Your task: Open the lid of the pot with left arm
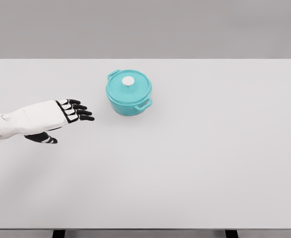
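Observation:
A turquoise pot [128, 92] with two side handles stands on the white table, a little left of the middle and toward the back. Its lid [130, 84] sits closed on top, with a white round knob [129, 81] in the centre. My left hand [72, 117] hovers over the table to the left of the pot, a short gap away from it. Its fingers [81, 112] point toward the pot, stretched out and relaxed, holding nothing. The thumb hangs below the palm.
The white table [209, 158] fills most of the view, with its front edge near the bottom and a grey wall behind it.

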Robot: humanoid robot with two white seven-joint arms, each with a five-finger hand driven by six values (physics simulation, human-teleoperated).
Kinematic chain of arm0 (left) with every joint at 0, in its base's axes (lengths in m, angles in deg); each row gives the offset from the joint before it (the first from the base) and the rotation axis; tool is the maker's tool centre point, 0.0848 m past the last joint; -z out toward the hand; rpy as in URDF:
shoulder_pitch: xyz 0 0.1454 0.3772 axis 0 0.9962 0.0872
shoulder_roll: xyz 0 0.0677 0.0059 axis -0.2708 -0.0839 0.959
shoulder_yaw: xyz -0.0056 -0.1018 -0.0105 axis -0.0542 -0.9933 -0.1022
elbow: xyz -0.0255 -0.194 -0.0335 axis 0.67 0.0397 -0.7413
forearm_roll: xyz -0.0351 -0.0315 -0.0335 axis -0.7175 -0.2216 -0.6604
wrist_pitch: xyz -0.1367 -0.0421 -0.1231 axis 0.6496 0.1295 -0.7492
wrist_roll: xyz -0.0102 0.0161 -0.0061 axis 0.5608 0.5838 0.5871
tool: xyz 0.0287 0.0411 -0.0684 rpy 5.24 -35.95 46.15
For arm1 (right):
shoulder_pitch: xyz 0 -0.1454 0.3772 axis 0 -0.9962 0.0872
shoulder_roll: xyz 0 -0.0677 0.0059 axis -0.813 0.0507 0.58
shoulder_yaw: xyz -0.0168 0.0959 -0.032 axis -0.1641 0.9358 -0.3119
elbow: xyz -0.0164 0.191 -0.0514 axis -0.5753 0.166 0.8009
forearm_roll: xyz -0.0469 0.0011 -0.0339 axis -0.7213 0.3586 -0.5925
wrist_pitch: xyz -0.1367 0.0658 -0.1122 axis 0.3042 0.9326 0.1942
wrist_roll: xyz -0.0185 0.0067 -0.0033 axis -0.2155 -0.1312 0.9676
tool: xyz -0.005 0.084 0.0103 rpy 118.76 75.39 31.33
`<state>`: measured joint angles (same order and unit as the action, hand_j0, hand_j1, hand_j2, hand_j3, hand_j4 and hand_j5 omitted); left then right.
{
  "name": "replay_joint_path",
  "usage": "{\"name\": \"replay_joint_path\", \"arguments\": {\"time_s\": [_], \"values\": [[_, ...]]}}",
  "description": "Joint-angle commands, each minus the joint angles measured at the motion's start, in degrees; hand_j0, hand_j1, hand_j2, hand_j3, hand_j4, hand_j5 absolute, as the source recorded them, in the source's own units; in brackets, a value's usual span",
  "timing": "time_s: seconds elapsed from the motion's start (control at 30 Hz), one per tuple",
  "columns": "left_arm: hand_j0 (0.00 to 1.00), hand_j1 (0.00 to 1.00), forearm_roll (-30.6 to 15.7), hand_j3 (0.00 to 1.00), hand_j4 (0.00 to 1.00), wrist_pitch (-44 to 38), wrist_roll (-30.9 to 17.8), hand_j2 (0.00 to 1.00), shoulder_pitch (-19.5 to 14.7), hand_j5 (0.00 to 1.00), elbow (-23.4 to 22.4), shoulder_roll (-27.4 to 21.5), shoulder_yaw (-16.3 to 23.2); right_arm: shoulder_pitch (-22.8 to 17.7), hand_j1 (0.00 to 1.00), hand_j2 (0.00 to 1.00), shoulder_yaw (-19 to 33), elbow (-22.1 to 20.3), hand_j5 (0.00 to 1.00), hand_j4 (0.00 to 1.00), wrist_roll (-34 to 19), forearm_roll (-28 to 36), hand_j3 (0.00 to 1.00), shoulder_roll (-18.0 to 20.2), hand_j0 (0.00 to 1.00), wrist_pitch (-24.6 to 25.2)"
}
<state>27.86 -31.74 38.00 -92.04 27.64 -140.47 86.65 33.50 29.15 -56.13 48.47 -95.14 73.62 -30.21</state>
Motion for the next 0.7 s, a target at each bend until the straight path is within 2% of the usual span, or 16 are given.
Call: {"name": "replay_joint_path", "arguments": {"time_s": [0.0,0.1,0.2,0.23,0.3,0.33,0.37,0.4,0.43,0.47,0.5,0.6,0.67], "values": [[1.0,1.0,-0.3,1.0,1.0,-0.1,-0.2,1.0,0.0,1.0,0.0,0.0,0.0,0.0,1.0,1.0,-1.3,-0.1,1.0,1.0,0.0,-1.2,1.0,0.0,1.0,0.0],[1.0,1.0,-0.3,1.0,1.0,-0.1,-0.3,1.0,-0.1,1.0,0.0,-0.2,0.0,-0.1,1.0,1.0,-1.8,0.6,1.0,1.0,-0.1,-0.7,1.0,0.0,1.0,0.3],[1.0,1.0,-0.3,1.0,1.0,-0.1,-3.5,1.0,-1.0,1.0,0.0,0.3,0.0,-0.1,1.0,1.0,-1.7,0.6,1.0,1.0,-0.1,-0.6,1.0,0.0,1.0,0.3],[1.0,1.0,-0.3,1.0,1.0,-0.1,-4.4,1.0,-1.8,1.0,0.0,1.2,0.1,-0.1,1.0,1.0,-1.7,0.6,1.0,1.0,-0.1,-0.6,1.0,0.0,1.0,0.3],[1.0,1.0,-0.4,1.0,1.0,-0.1,-9.6,1.0,-4.0,1.0,0.4,2.2,0.7,-0.1,1.0,1.0,-1.8,0.6,1.0,1.0,-0.1,-0.6,1.0,0.0,1.0,0.3],[1.0,1.0,-0.3,1.0,1.0,-0.1,-10.5,1.0,-5.9,1.0,0.2,3.3,0.9,-0.1,1.0,1.0,-1.8,0.6,1.0,1.0,-0.1,-0.6,1.0,0.0,1.0,0.3],[1.0,1.0,-0.4,1.0,1.0,-0.1,-10.5,1.0,-9.2,1.0,-0.6,5.2,2.9,-0.1,1.0,1.0,-1.8,0.6,1.0,1.0,-0.1,-0.6,1.0,0.0,1.0,0.3],[1.0,1.0,-0.5,1.0,1.0,-0.1,-10.5,1.0,-13.3,1.0,-1.5,5.4,6.8,-0.1,1.0,1.0,-1.7,0.6,1.0,1.0,-0.1,-0.6,1.0,0.0,1.0,0.3],[1.0,1.0,-0.8,1.0,1.0,-0.1,-10.5,1.0,-20.2,1.0,-3.9,6.1,14.1,-0.1,1.0,1.0,-1.7,0.6,1.0,1.0,-0.1,-0.6,1.0,0.0,1.0,0.3],[1.0,1.0,-0.8,1.0,1.0,-0.1,-10.5,1.0,-27.2,1.0,-8.2,6.9,21.6,-0.1,1.0,1.0,-1.8,0.6,1.0,1.0,-0.1,-0.6,1.0,0.0,1.0,0.3],[1.0,1.0,-0.7,1.0,1.0,-0.1,-10.5,1.0,-31.0,1.0,-11.1,8.0,25.1,-0.1,1.0,1.0,-1.8,0.6,1.0,1.0,-0.1,-0.6,1.0,0.0,1.0,0.3],[1.0,1.0,-0.8,1.0,1.0,-0.1,-10.5,1.0,-35.8,1.0,-15.0,9.0,26.1,-0.1,1.0,1.0,-1.8,0.6,1.0,1.0,-0.1,-0.6,1.0,0.0,1.0,0.3],[1.0,1.0,-0.6,1.0,1.0,-0.1,-10.5,1.0,-40.5,1.0,-20.8,16.1,27.5,-0.1,1.0,1.0,-1.7,0.6,1.0,1.0,-0.1,-0.6,1.0,0.0,1.0,0.3]]}}
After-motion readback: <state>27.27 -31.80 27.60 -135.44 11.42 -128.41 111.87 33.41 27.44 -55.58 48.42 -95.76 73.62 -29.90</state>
